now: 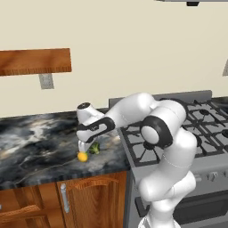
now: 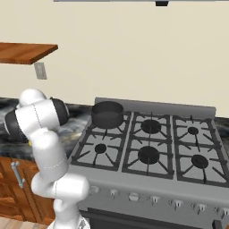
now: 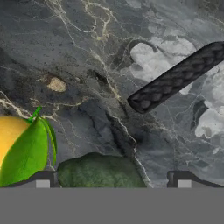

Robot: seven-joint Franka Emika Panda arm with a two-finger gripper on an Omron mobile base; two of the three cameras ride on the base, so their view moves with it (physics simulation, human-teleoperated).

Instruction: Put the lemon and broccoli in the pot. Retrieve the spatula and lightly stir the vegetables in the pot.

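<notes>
Pot (image 2: 108, 113) on back-left burner, nothing visible inside; gripper (image 1: 83, 148) spread wide over lemon (image 1: 82, 156), broccoli (image 1: 95, 148).

Even, soft rendered light in all three views, no strong single source — wall (image 1: 133, 40) reads flat cream w/ no hotspots. Shadows weak: a faint dark patch under the arm on the counter (image 1: 40, 142), slight shading under the shelf (image 1: 35, 62). White arm shell shows smooth gradient, darker on undersides, so light comes mostly from above. No glare on the stove (image 2: 152, 152) grates or the pot (image 2: 107, 114). Base views sharp but low-res — jagged edges on grate lines. Hand view close up: marble texture looks stretched and soft, lemon (image 3: 11, 135) leaf and broccoli (image 3: 98, 171) slightly blurry. No edge distortion seen.
</notes>
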